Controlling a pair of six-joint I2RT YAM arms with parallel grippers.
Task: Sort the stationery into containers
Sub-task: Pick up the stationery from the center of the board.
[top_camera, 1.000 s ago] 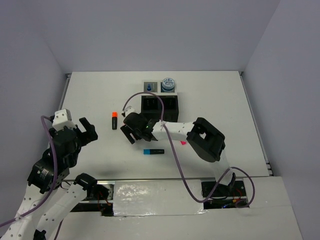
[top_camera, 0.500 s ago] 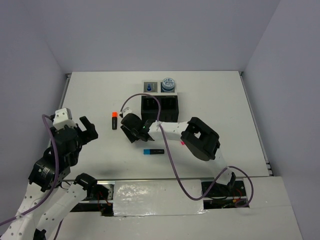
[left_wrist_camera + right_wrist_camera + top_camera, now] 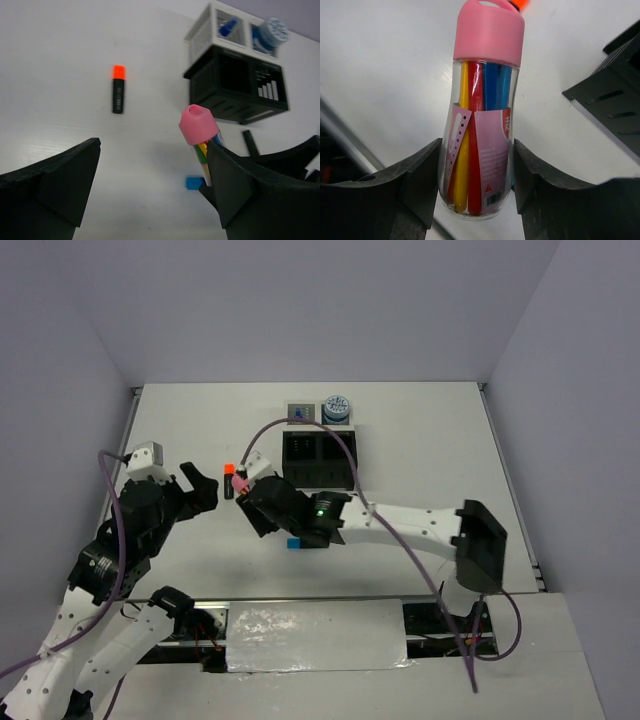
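Top view: the right pincer (image 3: 247, 490) holds a pink-capped bottle of pens above the surface (image 3: 420, 440), just beside an orange highlighter (image 3: 229, 480) lying loose. A blue highlighter (image 3: 293, 543) lies half hidden under the right arm. The left pincer (image 3: 197, 483) hovers near the orange one. Behind the black box (image 3: 318, 460), a grey tray (image 3: 326, 421) holds a roll (image 3: 337, 405), and the second tray (image 3: 290, 405) holds a small blue item.

Left wrist view: the left pincer is spread wide and empty. The box's contents are unclear.

Right wrist view: the fingers (image 3: 422, 175) are clamped on the bottle's clear body, pink cap away from the camera.

The sorting looks partly done. Two items are placed, the bottle of pens is in hand, and at least two highlighters remain.
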